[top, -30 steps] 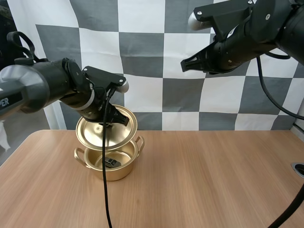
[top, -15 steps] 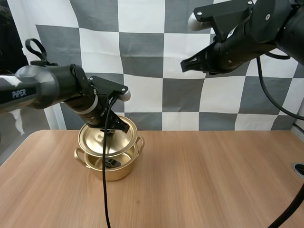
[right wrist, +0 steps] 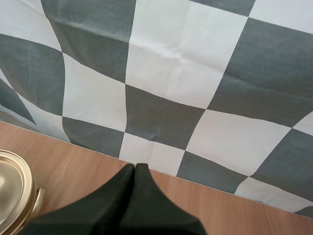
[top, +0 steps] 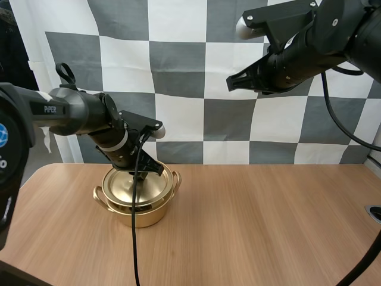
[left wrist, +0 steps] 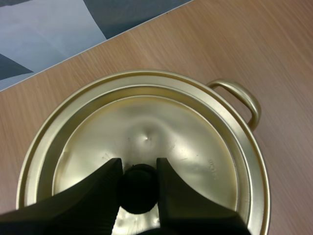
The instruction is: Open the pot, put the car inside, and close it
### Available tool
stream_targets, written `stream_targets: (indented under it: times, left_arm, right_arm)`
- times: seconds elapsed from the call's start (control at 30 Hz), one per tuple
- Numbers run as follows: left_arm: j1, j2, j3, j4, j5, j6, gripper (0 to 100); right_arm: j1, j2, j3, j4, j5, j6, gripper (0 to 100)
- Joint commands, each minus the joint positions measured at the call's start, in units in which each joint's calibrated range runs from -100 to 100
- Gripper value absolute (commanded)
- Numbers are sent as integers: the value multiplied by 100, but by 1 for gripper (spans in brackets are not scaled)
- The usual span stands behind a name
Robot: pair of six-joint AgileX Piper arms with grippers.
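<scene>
The bench (top: 256, 226) carries one pot (top: 149, 215) with one lid (top: 122, 187); two tools count: left tool (left wrist: 138, 167), right tool (top: 230, 81).

A light-brown wooden surface (top: 268, 226) spans the high view from side to side. Its fine grain runs from front to back in thin parallel lines, with paler and slightly darker streaks. The back left corner is rounded, and the back edge runs straight across. At the far right border of the surface sits a small grey round ring (top: 375, 212) with a darker middle, partly cut off at the side; what it is cannot be told. The left wrist view shows the same wood from close by, and the right wrist view shows a strip of it along the back edge.
</scene>
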Motion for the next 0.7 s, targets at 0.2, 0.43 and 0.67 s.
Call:
stream_targets:
  times: [0.2,0.43,0.67]
  left_arm:
    - [6,2,-3,-57,-19,9,0]
    - [6,2,-3,-322,-34,135,0]
    - [6,139,12,-317,-34,135,0]
  right_arm:
    - [-2,-2,-5,0,-1,-1,0]
    - [-2,-2,-5,0,-1,-1,0]
    - [-2,-2,-5,0,38,-1,0]
